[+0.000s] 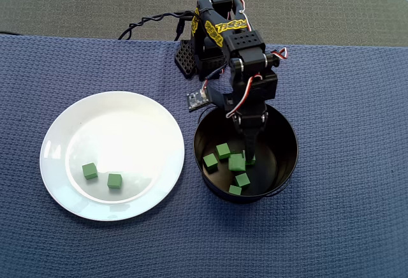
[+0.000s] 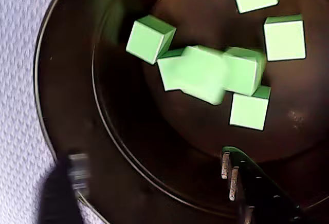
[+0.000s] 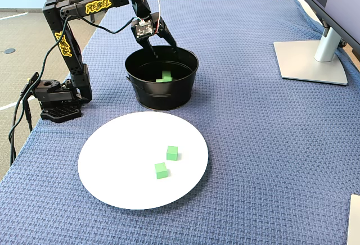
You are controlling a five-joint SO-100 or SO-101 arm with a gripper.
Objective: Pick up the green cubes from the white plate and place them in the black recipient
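The black pot (image 1: 288, 132) stands right of the white plate (image 1: 121, 122) in the overhead view. My gripper (image 1: 250, 152) reaches down inside the pot, jaws open and holding nothing. Several green cubes (image 1: 223, 150) lie on the pot's bottom. In the wrist view the cubes (image 2: 284, 38) lie clustered ahead of my gripper (image 2: 154, 170); one in the middle (image 2: 203, 75) is blurred. Two green cubes (image 1: 90, 171) (image 1: 114, 180) sit on the plate's near left part. The fixed view shows the pot (image 3: 163, 94), the plate (image 3: 118, 160), its two cubes (image 3: 172, 153) (image 3: 161, 170) and my gripper (image 3: 162, 51).
A blue woven cloth (image 1: 331, 227) covers the table. The arm's base (image 3: 56, 103) stands at the cloth's edge beside the pot, with cables trailing off. A monitor stand (image 3: 309, 59) sits at the far right in the fixed view.
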